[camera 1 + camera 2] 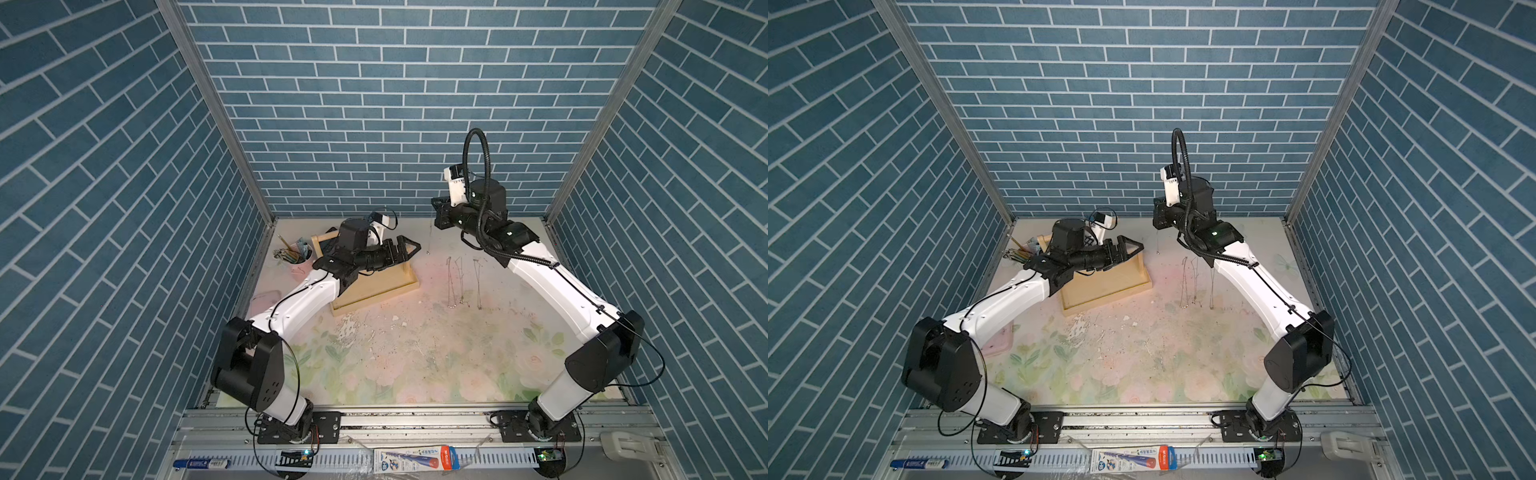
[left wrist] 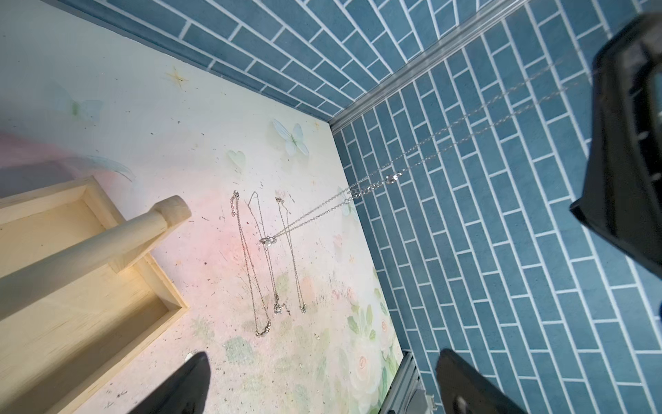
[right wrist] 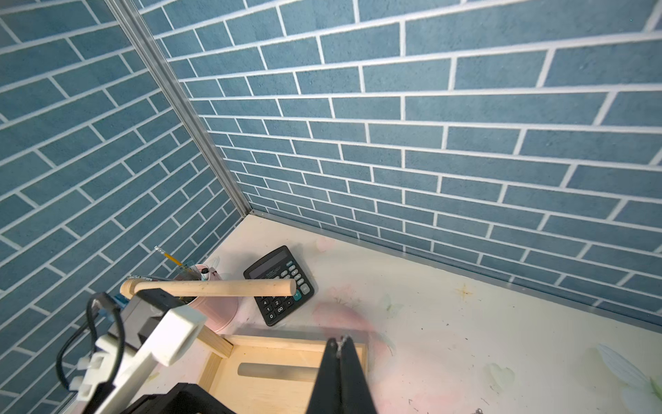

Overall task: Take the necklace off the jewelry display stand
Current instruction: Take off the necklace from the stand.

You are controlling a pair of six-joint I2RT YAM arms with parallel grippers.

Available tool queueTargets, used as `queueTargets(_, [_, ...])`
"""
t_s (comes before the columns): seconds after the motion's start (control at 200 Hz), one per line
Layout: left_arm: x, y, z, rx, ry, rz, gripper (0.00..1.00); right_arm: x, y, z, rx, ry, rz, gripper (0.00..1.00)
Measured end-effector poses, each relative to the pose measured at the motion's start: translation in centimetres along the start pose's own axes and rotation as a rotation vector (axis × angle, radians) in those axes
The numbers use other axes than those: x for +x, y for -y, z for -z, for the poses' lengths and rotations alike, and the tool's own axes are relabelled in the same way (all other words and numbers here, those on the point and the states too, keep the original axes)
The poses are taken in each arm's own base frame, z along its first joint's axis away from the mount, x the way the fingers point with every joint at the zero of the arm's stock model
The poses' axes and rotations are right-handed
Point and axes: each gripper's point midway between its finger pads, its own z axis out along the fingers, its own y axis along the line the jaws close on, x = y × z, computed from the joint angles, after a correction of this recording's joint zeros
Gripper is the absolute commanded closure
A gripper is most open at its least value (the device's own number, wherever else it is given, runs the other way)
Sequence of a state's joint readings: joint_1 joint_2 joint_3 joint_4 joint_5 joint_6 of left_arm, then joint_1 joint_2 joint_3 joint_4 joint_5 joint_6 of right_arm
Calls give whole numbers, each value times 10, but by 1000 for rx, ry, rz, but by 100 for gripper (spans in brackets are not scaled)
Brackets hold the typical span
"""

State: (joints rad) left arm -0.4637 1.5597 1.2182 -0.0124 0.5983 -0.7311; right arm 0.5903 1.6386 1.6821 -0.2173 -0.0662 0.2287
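Judged nearly done. Beside the jewelry display stand, three necklaces flat on the mat; visible dowel lengths bare. Over the stand, left gripper splayed wide, empty. Beyond the stand, raised: right gripper clenched on the necklace, chain pinched at the tips, pendant dangling clear of the stand. Left to do: lowering, letting go.

The left end effector is held open over the jewelry display stand; necklaces are laid on the worktop to its right.
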Motion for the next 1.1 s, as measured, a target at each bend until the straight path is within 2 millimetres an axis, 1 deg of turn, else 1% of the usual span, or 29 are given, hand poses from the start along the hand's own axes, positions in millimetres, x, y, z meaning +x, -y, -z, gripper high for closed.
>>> queueTargets(0.155, [10, 15, -17, -7, -33, -78, 1, 0, 8, 6, 16, -4, -2, 100])
queueTargets(0.335, [25, 30, -27, -14, -60, -150, 1, 2, 11, 9, 23, -16, 14, 100])
queueTargets(0.46, [30, 36, -37, -32, -73, -199, 1, 1, 11, 12, 24, -17, 21, 100])
queueTargets(0.58, [36, 36, -45, -50, -87, -231, 1, -3, 11, 17, 24, -9, 22, 100])
queueTargets(0.765, [45, 38, -50, -77, -102, -275, 1, -10, 10, 25, 22, 5, 40, 100])
queueTargets(0.915, [42, 45, -50, -78, -88, -303, 1, -12, 10, 32, 21, 12, 44, 100])
queueTargets(1.1, [39, 46, -49, -84, -82, -315, 1, -10, 13, 36, 27, 8, 43, 100])
